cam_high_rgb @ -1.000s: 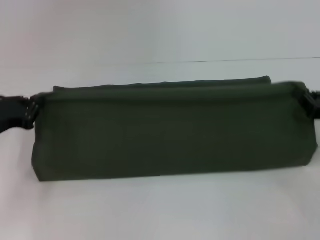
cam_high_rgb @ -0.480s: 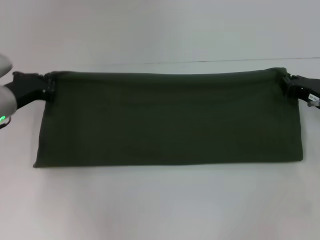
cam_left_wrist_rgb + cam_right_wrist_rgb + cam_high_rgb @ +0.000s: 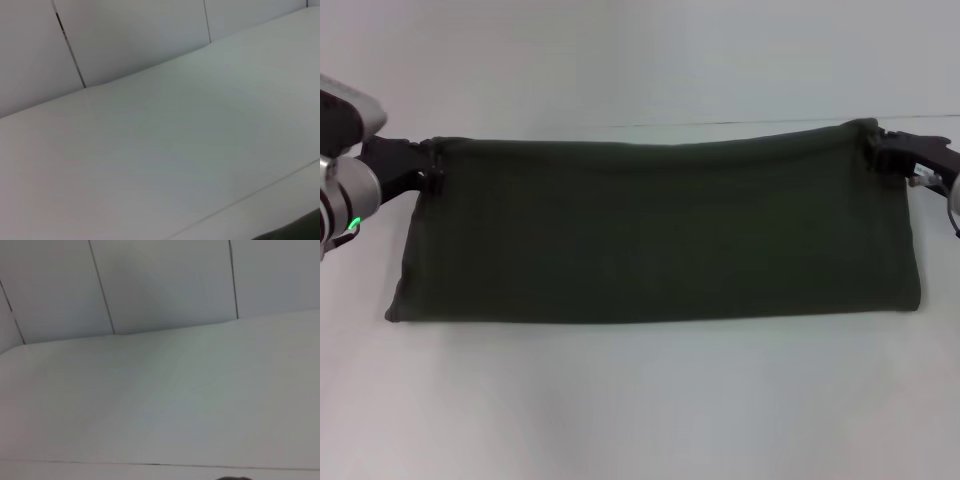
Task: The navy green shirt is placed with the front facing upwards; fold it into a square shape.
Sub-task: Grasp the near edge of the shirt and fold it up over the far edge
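Observation:
The navy green shirt (image 3: 660, 235) lies on the white table as a wide dark olive band, folded lengthwise, with no letters or collar showing. My left gripper (image 3: 428, 165) is shut on its far left corner. My right gripper (image 3: 873, 152) is shut on its far right corner. Both hold the far edge stretched between them, low over the table. A dark sliver of the shirt shows at the edge of the left wrist view (image 3: 295, 231). The right wrist view shows table and wall, with a small dark bit at the bottom edge.
The white table (image 3: 640, 400) runs wide in front of the shirt and behind it to a seam line (image 3: 720, 123). A panelled white wall (image 3: 160, 285) stands beyond the table.
Both grippers have carried the shirt's held edge away from me and down. The shirt is still a wide band, with its far edge held up off the table.

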Robot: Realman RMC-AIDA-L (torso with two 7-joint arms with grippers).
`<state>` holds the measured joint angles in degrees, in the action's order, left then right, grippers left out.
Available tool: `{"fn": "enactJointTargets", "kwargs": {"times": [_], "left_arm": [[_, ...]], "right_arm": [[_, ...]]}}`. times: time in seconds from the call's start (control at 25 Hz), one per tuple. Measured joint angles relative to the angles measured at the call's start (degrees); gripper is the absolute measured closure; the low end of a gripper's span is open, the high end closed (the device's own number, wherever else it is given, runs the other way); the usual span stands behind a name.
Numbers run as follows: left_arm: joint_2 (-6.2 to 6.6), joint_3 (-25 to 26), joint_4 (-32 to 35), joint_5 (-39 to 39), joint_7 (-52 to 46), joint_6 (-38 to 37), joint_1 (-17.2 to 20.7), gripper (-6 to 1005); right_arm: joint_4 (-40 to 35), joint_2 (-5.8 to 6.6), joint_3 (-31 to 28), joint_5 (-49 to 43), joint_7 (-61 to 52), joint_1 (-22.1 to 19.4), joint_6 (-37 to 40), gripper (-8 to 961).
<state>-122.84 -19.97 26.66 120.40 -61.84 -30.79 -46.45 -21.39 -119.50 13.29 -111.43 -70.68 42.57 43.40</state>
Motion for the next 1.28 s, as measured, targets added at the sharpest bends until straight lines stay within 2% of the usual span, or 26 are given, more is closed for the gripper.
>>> {"fn": "enactJointTargets", "kwargs": {"times": [0.36,0.64,0.84,1.24,1.28], "left_arm": [[-0.62,-0.52,-0.95,-0.08,1.16,2.29,-0.43,952],[-1.06,-0.51,-1.16,-0.45,1.73,2.97,-0.66,952],[-1.09,-0.51,-1.57,-4.42,2.05,4.16,-0.70,951],[-1.14,-0.51,-1.70,-11.14,6.76,3.97,0.43,530],[-1.15,-0.51,-1.70,-11.93,7.10,3.95,0.48,490]], "right_arm": [[1.90,-0.03,2.35,0.08,0.08,2.00,-5.37,896],[2.13,0.06,2.57,0.08,0.09,2.60,-5.93,829],[2.19,0.02,2.99,0.15,0.00,2.88,-6.91,768],[1.74,-0.03,3.17,0.42,0.13,3.21,-8.30,551],[1.63,-0.02,3.16,0.53,0.13,3.34,-8.57,501]]}}
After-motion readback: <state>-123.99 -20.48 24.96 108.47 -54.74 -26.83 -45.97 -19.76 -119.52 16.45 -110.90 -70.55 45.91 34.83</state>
